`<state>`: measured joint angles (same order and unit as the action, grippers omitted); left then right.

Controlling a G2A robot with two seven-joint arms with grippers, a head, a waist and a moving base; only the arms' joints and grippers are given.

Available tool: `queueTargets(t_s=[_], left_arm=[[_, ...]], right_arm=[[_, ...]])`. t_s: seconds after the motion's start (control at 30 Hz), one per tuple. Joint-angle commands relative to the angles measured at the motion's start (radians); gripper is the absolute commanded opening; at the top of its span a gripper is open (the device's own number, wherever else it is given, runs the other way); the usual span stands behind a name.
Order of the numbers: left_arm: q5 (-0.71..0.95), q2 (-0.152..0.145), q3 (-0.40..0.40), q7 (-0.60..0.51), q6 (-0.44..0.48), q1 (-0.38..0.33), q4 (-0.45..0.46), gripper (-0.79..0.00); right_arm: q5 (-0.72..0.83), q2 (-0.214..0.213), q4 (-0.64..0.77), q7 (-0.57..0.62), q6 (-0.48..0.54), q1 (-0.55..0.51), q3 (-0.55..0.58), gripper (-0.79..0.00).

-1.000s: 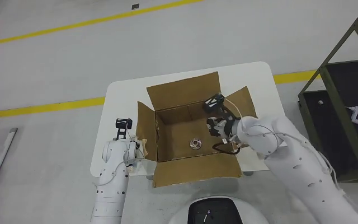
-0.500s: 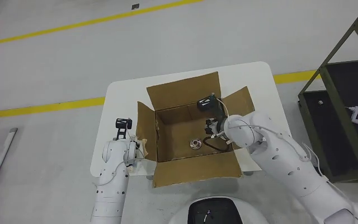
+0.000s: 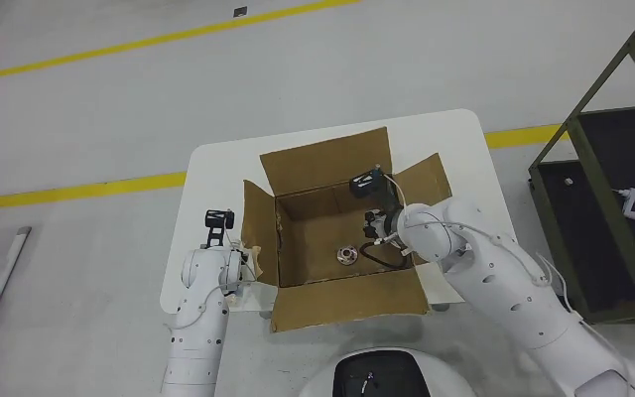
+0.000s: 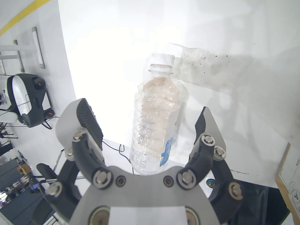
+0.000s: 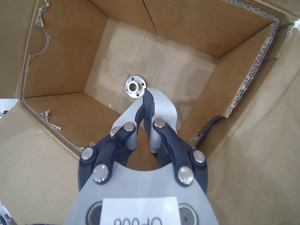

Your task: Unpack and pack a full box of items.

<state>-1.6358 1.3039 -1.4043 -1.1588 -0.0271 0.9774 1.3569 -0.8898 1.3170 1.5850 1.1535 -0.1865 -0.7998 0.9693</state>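
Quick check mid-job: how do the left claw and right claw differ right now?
Left claw is open; right claw is shut. Left claw is over the white table, facing a clear bottle lying on its side; right claw points into the cardboard box, toward a metal flange on its floor. Neither grips anything.

**One box, one part in it, one bottle outside it**

There is one cardboard box (image 3: 327,159) on one white tabletop (image 3: 442,134), and the box has four flaps folded out, one to each side. One item lies inside it, a round metal flange (image 5: 135,87) with one centre bore. Outside the box lies one clear plastic bottle (image 4: 155,122). There are two pincers, the left pincer (image 4: 145,112) and the right pincer (image 5: 145,95), with two fingers on each. Two yellow lines (image 3: 179,36) cross the floor, and one dark framed rack (image 3: 585,189) stands beside the tabletop.
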Motion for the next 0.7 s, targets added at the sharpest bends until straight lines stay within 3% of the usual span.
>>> queueTargets(t_s=[0.0,0.13,0.33,0.53,0.67], left_arm=[[0.0,0.0,0.0,0.0,0.0,0.0,0.0,0.0],[0.0,0.0,0.0,0.0,0.0,0.0,0.0,0.0],[0.0,0.0,0.0,0.0,0.0,0.0,0.0,0.0],[0.0,0.0,0.0,0.0,0.0,0.0,0.0,0.0],[0.0,0.0,0.0,0.0,0.0,0.0,0.0,0.0]], right_arm=[[0.007,0.0,0.007,-0.034,0.026,-0.005,0.004,-0.785],[-0.003,0.013,0.021,-0.031,-0.019,0.034,-0.033,-0.785],[-0.037,0.055,-0.041,0.039,-0.173,0.125,-0.156,-0.785],[-0.053,0.101,-0.19,0.085,-0.264,0.182,-0.269,-0.785],[-0.04,0.126,-0.275,0.081,-0.272,0.209,-0.301,-0.785]])
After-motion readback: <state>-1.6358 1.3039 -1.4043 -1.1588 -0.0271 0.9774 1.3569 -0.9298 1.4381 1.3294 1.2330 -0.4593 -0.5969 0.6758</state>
